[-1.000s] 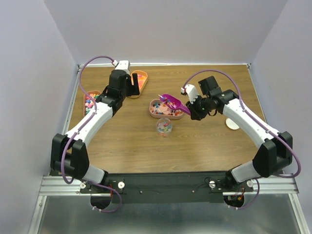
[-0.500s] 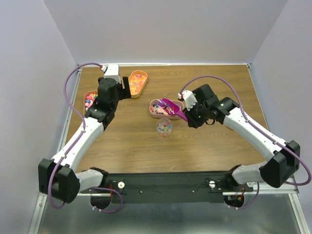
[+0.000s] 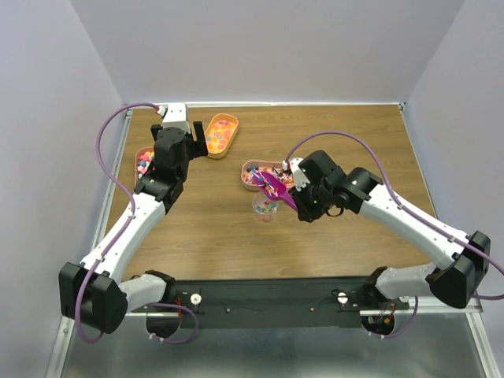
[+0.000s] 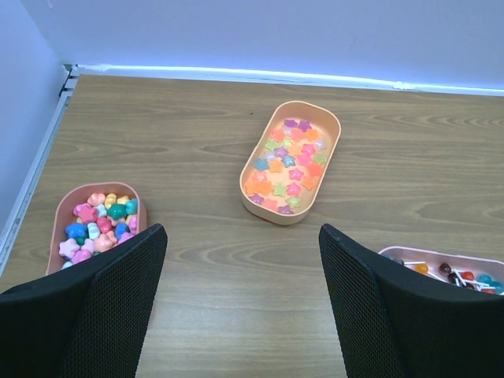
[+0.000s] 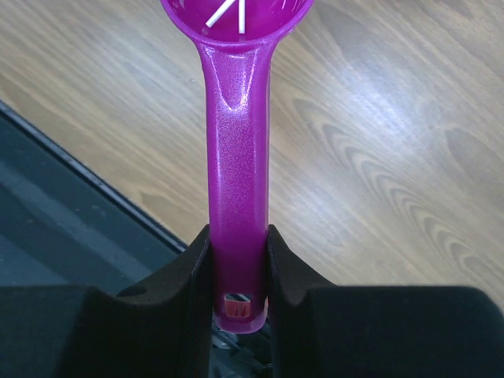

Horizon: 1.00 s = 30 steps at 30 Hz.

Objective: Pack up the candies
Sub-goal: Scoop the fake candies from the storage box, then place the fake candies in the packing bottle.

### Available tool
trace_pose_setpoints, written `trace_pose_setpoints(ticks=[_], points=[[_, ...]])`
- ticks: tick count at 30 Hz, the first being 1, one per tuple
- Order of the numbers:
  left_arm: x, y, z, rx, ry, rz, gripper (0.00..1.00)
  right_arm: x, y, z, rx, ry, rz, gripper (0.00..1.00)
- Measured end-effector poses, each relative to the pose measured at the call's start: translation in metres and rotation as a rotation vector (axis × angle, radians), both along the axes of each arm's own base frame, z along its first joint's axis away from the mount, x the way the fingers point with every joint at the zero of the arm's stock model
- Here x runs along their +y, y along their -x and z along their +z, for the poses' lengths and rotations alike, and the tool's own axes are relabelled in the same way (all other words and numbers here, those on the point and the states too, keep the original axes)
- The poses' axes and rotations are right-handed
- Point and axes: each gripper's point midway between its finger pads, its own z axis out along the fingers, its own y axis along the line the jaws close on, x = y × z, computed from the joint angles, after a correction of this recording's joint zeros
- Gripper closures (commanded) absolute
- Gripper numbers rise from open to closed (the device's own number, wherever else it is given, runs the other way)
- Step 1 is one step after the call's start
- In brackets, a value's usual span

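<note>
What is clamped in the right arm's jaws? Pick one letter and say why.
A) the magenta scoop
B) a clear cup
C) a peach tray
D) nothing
A: in the right wrist view the handle of the magenta scoop sits pinched between the right jaws, with its bowl reaching out ahead of them.

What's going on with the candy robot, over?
Left hand open, empty. Right hand shut on scoop, at middle tray. Candies in trays and cup. Nothing seen in the way.
</note>
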Motion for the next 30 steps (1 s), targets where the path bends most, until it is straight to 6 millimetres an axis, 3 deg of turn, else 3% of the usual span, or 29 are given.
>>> trace_pose_setpoints(ticks=[13, 30], points=[[0.003, 0.000, 0.000, -0.001, -0.004, 0.019, 0.14, 0.020, 0.038, -0.001, 0.066, -0.024, -0.032, 0.99], [0.008, 0.000, -0.002, 0.004, -0.018, 0.042, 0.14, -0.004, 0.073, -0.016, 0.218, 0.031, -0.119, 0.99]])
